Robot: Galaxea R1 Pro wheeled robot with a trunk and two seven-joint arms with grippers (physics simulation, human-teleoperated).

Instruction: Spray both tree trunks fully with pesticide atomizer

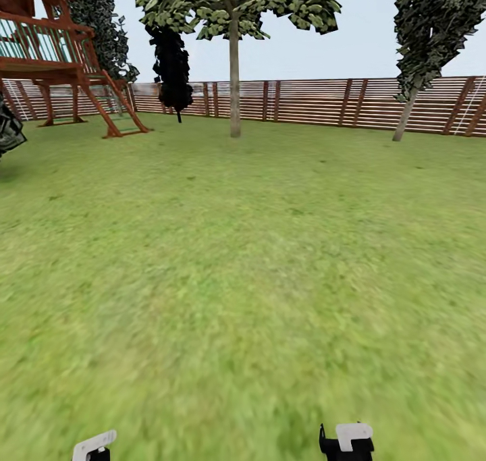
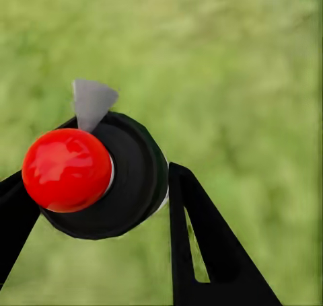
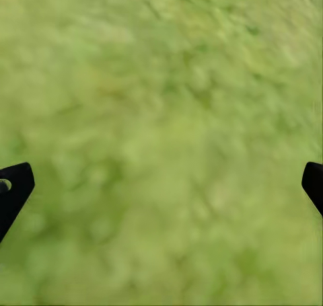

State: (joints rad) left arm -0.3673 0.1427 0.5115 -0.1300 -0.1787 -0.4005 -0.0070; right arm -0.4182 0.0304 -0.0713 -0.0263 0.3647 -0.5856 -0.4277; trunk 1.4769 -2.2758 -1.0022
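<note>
The pesticide atomizer (image 2: 128,178) has a round black body, a glossy red ball top and a small grey nozzle. In the left wrist view my left gripper (image 2: 94,188) is shut on it, one black finger on either side, above blurry grass. My right gripper (image 3: 161,178) is open with only the green floor (image 3: 161,118) between its widely spread fingertips. Far ahead in the head view stands a tree with a straight grey-tan trunk (image 1: 234,90) and leaves only high up, in front of the fence. The ends of both arms show at the bottom edge, left (image 1: 94,445) and right (image 1: 347,441).
A brown slat fence (image 1: 317,100) closes the lawn at the back. A wooden play tower with a ladder (image 1: 61,63) stands at the far left. A black narrow tree (image 1: 172,63) rises beside it. A dark-leaved tree with a leaning trunk (image 1: 405,117) stands at the far right. Wide grass (image 1: 243,258) lies between.
</note>
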